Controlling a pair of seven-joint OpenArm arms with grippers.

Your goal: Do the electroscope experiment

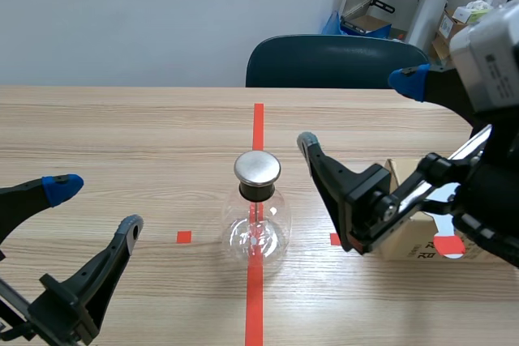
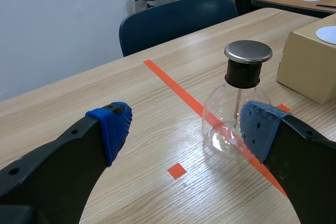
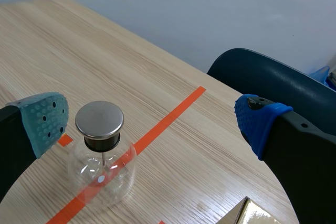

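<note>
The electroscope (image 1: 257, 216) is a clear glass flask with a black neck and a round metal cap; it stands upright on the red centre tape line. My left gripper (image 1: 97, 204) hangs open low at the left, well apart from the flask. From the left wrist view the electroscope (image 2: 240, 106) stands ahead, toward the right finger of the left gripper (image 2: 186, 127). My right gripper (image 1: 361, 111) is open, raised to the right of the flask. In the right wrist view the electroscope (image 3: 101, 153) stands ahead near one finger of the right gripper (image 3: 152, 116). Neither gripper holds anything.
A cardboard box (image 1: 422, 237) with a white round sticker lies on the table right of the flask, under the right arm; it shows as box (image 2: 310, 61) in the left wrist view. A dark blue chair (image 1: 336, 62) stands behind the far table edge.
</note>
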